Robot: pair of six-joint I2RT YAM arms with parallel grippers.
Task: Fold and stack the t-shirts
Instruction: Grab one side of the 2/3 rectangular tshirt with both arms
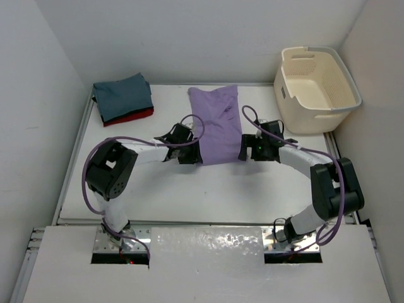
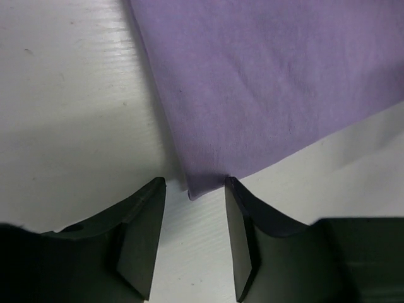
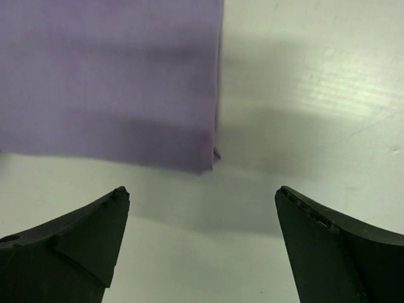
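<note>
A lavender t-shirt (image 1: 216,126), folded into a long strip, lies flat mid-table. My left gripper (image 1: 188,153) is open at its near left corner. In the left wrist view the corner (image 2: 201,184) sits just between the tips of that gripper (image 2: 194,189), not pinched. My right gripper (image 1: 243,150) is wide open at the near right corner. In the right wrist view that corner (image 3: 208,161) lies just ahead of that gripper (image 3: 202,192). A folded slate blue-grey shirt (image 1: 123,95) lies on a red one (image 1: 132,117) at the back left. No black shirt shows clearly.
A cream plastic tub (image 1: 346,95) stands at the back right, close to the right arm's elbow. White walls close in the table on the left, back and right. Purple cables loop above both arms.
</note>
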